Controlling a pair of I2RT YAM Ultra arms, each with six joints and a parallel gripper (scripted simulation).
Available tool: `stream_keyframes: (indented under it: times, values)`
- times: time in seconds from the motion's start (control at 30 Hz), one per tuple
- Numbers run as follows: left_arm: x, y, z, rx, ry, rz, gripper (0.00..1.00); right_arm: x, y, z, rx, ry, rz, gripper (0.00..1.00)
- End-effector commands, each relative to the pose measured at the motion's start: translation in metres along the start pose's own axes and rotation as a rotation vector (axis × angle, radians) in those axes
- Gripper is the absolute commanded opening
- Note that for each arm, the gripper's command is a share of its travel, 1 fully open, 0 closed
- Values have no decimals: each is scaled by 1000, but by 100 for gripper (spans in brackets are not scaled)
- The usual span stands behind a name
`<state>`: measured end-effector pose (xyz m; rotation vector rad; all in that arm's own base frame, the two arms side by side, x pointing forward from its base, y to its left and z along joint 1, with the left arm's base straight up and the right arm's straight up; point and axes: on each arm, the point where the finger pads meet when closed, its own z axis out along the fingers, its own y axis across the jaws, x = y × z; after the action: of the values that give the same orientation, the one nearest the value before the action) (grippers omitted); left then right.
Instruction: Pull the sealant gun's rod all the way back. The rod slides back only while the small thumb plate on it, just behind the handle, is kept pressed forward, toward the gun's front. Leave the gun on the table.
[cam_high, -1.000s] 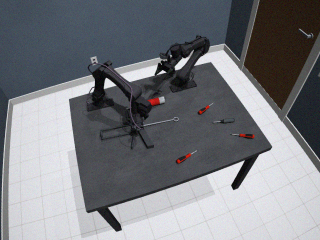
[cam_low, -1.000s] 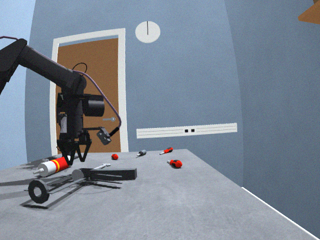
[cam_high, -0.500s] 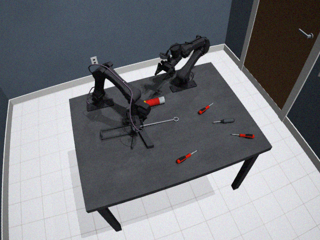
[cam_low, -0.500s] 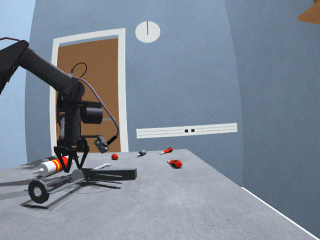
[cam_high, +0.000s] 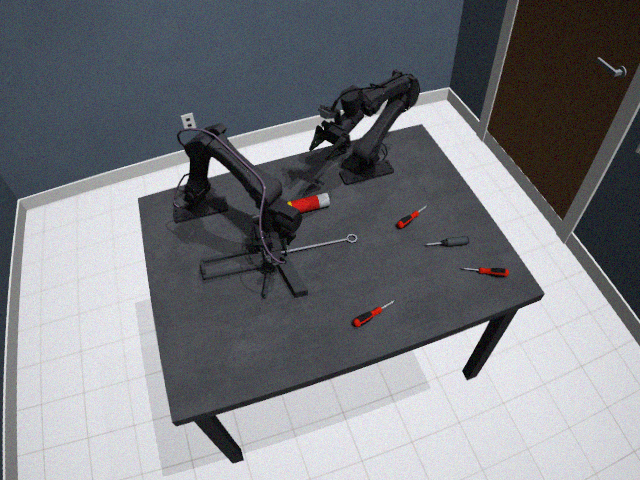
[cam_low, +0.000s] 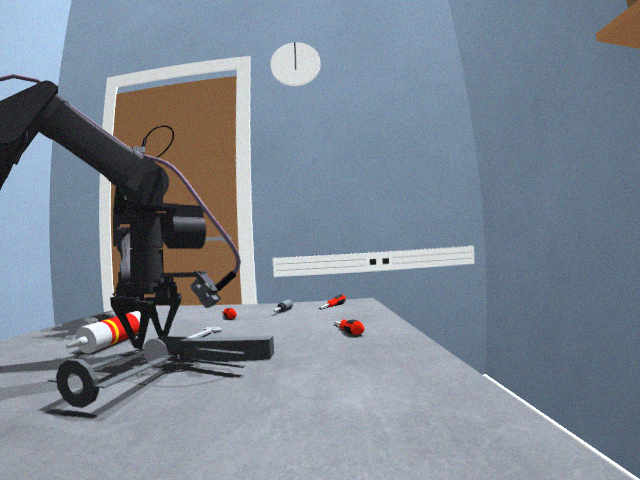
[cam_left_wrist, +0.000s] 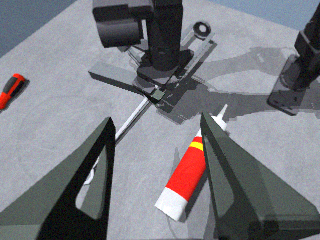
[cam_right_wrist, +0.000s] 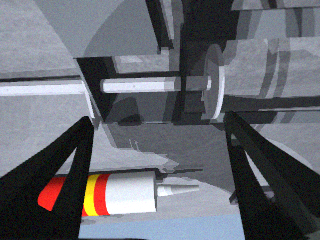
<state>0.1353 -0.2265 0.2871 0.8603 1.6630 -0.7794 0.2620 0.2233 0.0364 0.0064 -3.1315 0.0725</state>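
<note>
Status, rod pull: complete, by judgement. The sealant gun (cam_high: 294, 281) (cam_low: 232, 348) (cam_left_wrist: 117, 80) (cam_right_wrist: 110, 30) lies on the tabletop (cam_high: 248, 356) (cam_low: 361, 413) (cam_left_wrist: 50, 125) (cam_right_wrist: 30, 125), as the task requires at the end. A long stretch of the rod (cam_high: 317, 245) (cam_low: 199, 334) (cam_left_wrist: 131, 119) (cam_right_wrist: 40, 89) stands out behind the handle, so the travel appears done. The plunger disc (cam_low: 156, 350) (cam_right_wrist: 216, 97) sits up by the handle's frame; no travel remains.

Right end effector (cam_high: 267, 263) (cam_low: 150, 342) (cam_right_wrist: 159, 119): wide, over the gun, holding nothing. One fingertip is near the thumb plate (cam_right_wrist: 89, 97); contact cannot be told, nor whether the plate is pressed.

Left end effector (cam_high: 324, 147) (cam_left_wrist: 156, 118): moderately wide, holding nothing, raised well apart from the rod.

Left to do: only move the right arm away from the gun.
</note>
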Motion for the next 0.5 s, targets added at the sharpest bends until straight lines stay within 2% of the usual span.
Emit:
stream_keyframes:
  times: [0.0,0.03,0.13,0.2,0.23,0.47]
  values:
    - [-9,-2,-4,6,-44,6,66,-4,-6,7,13,-14,10,100]
    - [-9,-2,-4,6,-44,6,66,-4,-6,7,13,-14,10,100]
    - [-9,-2,-4,6,-44,6,66,-5,-6,4,14,-13,11,75]
    - [-9,-2,-4,6,-44,6,66,-5,-6,4,14,-13,11,75]
    - [-9,-2,-4,6,-44,6,66,-4,-3,4,12,-16,6,67]
    - [-9,-2,-4,6,-44,6,66,-2,-2,4,8,-8,9,57]
